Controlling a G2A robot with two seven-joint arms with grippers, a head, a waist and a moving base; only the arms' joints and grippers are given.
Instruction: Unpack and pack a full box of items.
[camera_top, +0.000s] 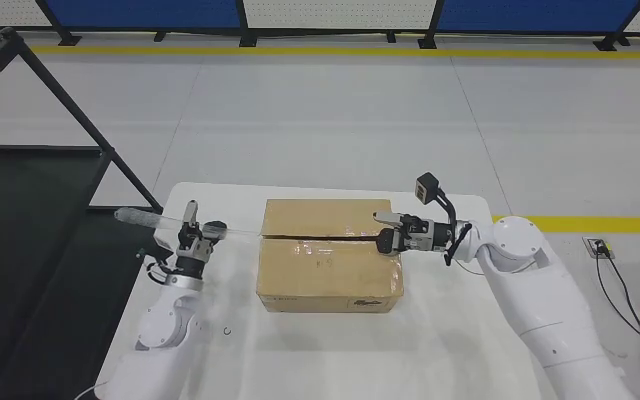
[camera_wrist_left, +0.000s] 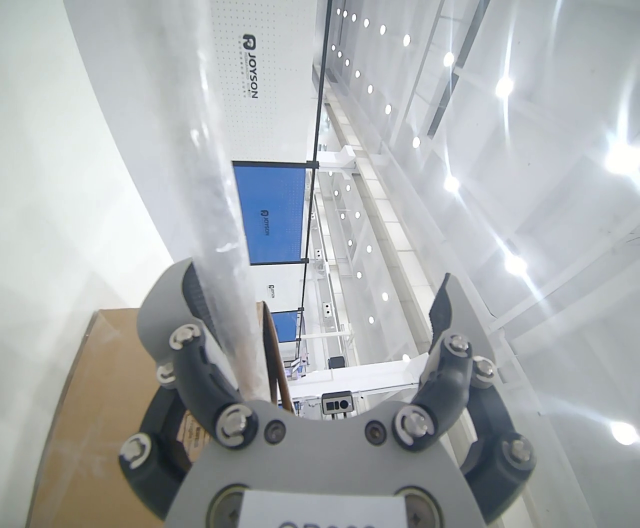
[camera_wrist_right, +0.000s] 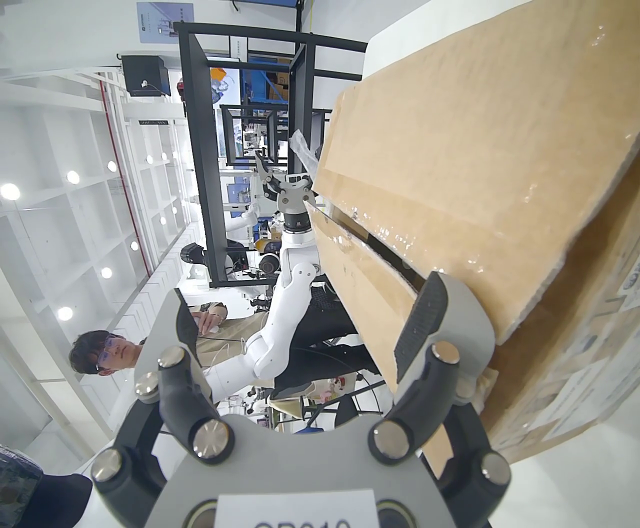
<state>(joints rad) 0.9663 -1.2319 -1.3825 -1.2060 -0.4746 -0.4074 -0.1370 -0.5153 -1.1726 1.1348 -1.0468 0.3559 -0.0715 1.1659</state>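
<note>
The white desk (camera_top: 330, 345) carries the brown cardboard box (camera_top: 330, 262) at its middle, flaps nearly shut. A long clear-wrapped rod (camera_top: 140, 215) leans ungripped against one finger of the open left pincer (camera_top: 203, 222) and may slip off. The right pincer (camera_top: 388, 232), also open at the flap edge, could crease it.
</note>
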